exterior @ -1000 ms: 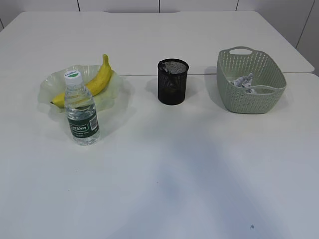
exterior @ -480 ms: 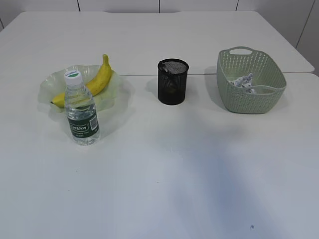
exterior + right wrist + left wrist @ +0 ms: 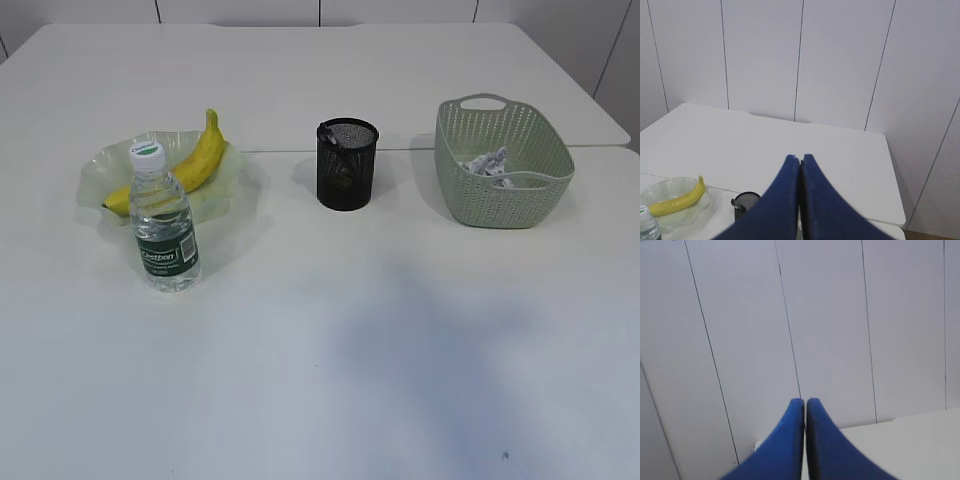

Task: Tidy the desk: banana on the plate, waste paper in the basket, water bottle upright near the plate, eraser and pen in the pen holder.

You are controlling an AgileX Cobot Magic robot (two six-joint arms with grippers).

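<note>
With the banana (image 3: pixel 190 160) laid on the plate (image 3: pixel 100 165), the water bottle (image 3: pixel 165 222) upright just beside it, paper (image 3: pixel 488 163) in the basket (image 3: pixel 500 200) and the pen holder (image 3: pixel 347 165) filled, the task is judged complete, so only retreat is called for, both the left gripper (image 3: pixel 805 402) and right gripper (image 3: pixel 800 159) being closed and empty.

**Where everything sits on the desk**

On the left we find the banana (image 3: pixel 187 164) lying on the plate (image 3: pixel 98 168), with the water bottle (image 3: pixel 164 222) upright just in front of the plate, toward the camera. The pen holder (image 3: pixel 347 164) stands near the middle of the table (image 3: pixel 380 340), well apart from both. On the right we see the basket (image 3: pixel 502 165), with the waste paper (image 3: pixel 489 164) inside it.
</note>
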